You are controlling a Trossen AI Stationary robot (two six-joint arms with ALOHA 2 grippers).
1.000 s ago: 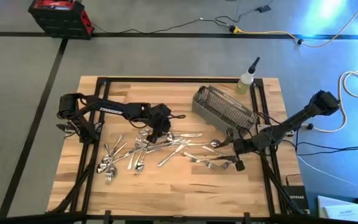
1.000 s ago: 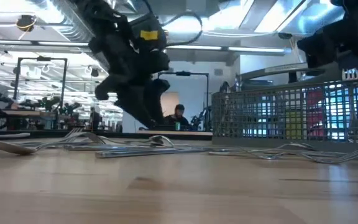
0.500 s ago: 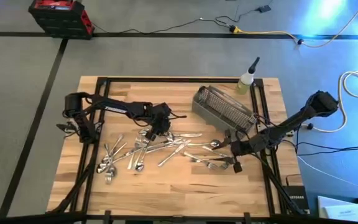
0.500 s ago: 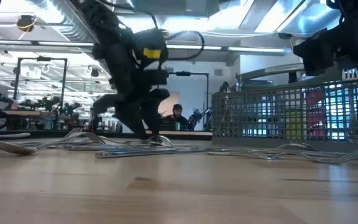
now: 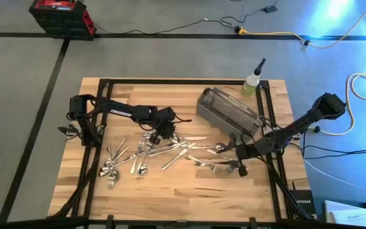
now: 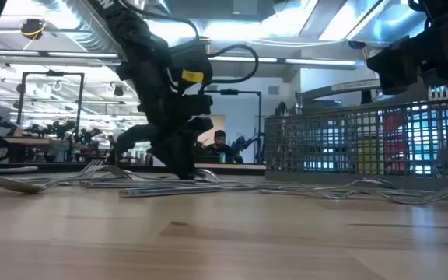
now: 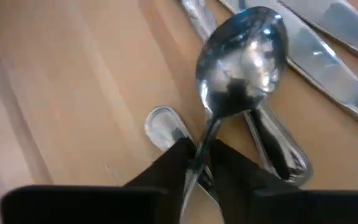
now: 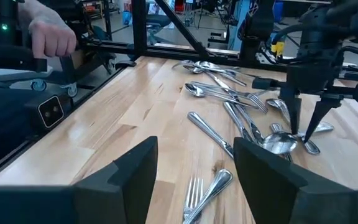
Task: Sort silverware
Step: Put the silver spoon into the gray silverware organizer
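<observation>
We have the left gripper (image 7: 201,163) pinched narrow on the handle of a shiny silver metal spoon (image 7: 241,62) in the pile's far part, bowl pointing straight ahead of the fingertips.

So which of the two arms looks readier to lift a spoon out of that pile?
The left. Its left gripper is down in the silverware, fingers closed on a spoon by the handle. The right gripper hovers open near the pile's right end by the mesh basket, holding nothing.
</observation>
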